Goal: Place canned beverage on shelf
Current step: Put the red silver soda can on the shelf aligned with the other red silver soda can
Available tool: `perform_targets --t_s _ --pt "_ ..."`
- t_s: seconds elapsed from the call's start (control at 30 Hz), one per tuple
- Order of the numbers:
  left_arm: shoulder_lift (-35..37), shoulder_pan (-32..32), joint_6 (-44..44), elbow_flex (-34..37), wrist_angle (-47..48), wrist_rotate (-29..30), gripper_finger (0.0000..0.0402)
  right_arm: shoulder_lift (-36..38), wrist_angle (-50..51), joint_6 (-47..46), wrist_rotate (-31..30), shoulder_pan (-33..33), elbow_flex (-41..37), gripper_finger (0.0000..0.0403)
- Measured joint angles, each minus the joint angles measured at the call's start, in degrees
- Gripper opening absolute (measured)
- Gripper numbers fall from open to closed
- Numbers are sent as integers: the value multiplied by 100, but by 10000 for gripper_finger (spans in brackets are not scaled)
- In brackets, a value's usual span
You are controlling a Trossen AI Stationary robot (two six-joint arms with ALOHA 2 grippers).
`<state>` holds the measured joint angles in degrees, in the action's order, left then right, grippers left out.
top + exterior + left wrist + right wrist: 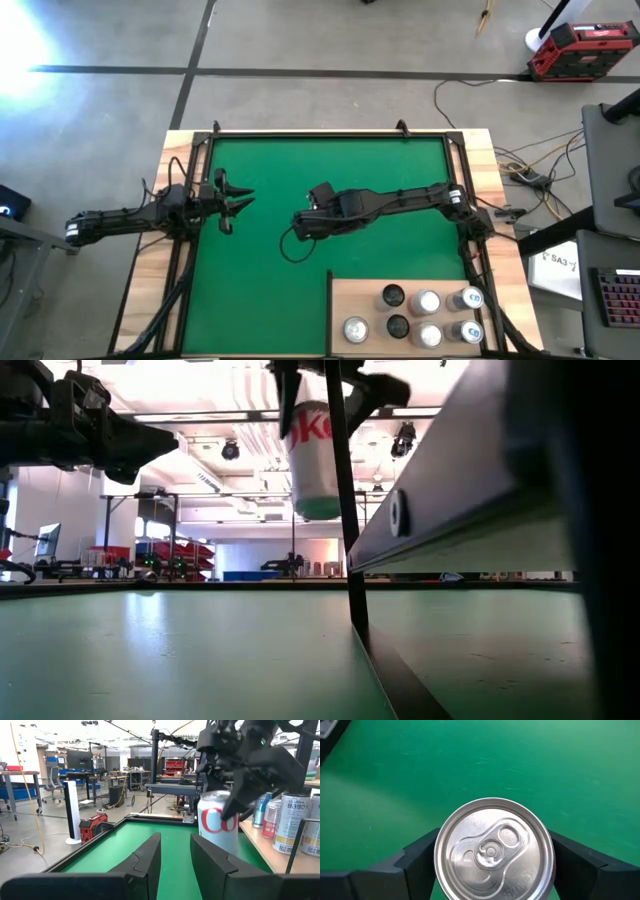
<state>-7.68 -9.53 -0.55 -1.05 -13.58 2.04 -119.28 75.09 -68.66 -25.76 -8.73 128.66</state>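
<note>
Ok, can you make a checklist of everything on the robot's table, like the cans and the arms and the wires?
Surface: green mat, bare in the middle.
Job's things: silver can with red letters, upright, lifted clear of the mat; shelf, a pale plywood panel at the mat's near right corner, already holding seven cans in two rows.
Clutter: nothing seen on the mat.
Grippers: right gripper over mid-mat, fingers clamped on the can's sides; left gripper waits at the left edge, holding nothing.
Cables: black cable looping under the right arm; loose wires on the floor to the right.
Surroundings: red toolbox on the floor; workshop benches behind.
</note>
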Motion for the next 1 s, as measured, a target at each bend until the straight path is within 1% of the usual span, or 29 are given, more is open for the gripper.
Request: perform_targets --t_s 0.13,0.37,0.57,0.7,0.87,1.0 --pt "0 -1 -1 1 0 0 88 74 524 -395 -30 0 258 291" --pt "0 1 2 1 -2 0 88 344 858 -532 -144 -11 200 291" --pt "0 1 1 1 -3 0 88 580 1355 -978 -250 -14 179 291" --pt "0 -1 -1 1 -2 0 88 837 1481 -970 -320 -24 87 291" --pt "0 0 0 1 -2 0 88 1329 1398 -733 -422 42 -411 291" --pt "0 1 -1 1 -2 0 88 1862 966 -647 -427 116 -1270 291"
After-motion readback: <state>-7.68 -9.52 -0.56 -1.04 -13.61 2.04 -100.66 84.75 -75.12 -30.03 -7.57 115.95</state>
